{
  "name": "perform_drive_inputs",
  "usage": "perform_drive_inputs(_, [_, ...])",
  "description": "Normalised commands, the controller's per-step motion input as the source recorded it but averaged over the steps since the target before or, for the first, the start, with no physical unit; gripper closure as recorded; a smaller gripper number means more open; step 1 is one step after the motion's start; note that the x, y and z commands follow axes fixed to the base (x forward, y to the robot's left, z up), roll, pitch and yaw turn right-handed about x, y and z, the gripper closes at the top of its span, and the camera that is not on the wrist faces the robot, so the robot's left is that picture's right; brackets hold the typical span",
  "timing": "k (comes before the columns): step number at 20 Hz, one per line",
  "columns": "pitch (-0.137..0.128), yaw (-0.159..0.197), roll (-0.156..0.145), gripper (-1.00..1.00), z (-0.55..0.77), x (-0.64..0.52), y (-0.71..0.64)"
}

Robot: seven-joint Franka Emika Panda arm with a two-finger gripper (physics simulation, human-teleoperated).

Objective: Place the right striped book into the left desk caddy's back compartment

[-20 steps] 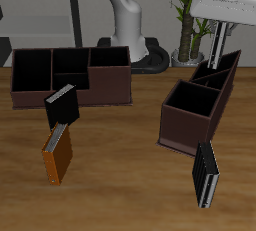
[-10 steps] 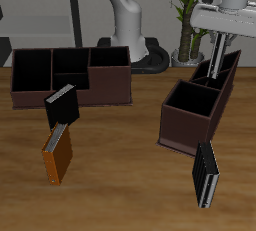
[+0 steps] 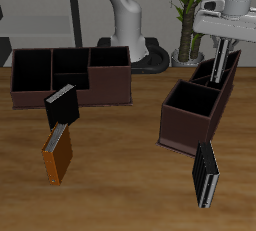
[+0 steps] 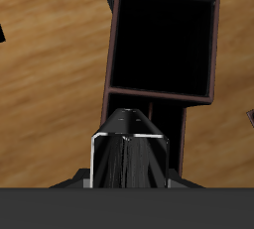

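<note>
Now, pincer [image 3: 221,47] clamped on the right striped book [image 3: 220,57], held upright over the left desk caddy [image 3: 190,123] back compartment [image 3: 222,67] (narrow): slight misalignment w/ rim could snag it.

Over the last second the arm has lowered slightly above the left desk caddy [image 3: 200,100], and the tool [image 3: 222,63] now hangs about as upright as it did. The right striped book [image 3: 219,62] it grips has stayed nearly vertical, its lower end still just above the back compartment [image 3: 222,67].
</note>
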Motion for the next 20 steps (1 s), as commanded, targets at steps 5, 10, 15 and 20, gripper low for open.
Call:
perform_drive_inputs(5, [0.024, -0.013, -0.003, 1.0, -0.13, 0.07, -0.02])
perform_drive_inputs(10, [0.012, 0.001, 0.013, 1.0, -0.11, 0.02, 0.07])
perform_drive_inputs(15, [0.024, -0.004, 0.016, 1.0, -0.14, 0.05, 0.03])
perform_drive_inputs(20, [0.015, -0.017, 0.0, 1.0, -0.19, 0.07, -0.02])
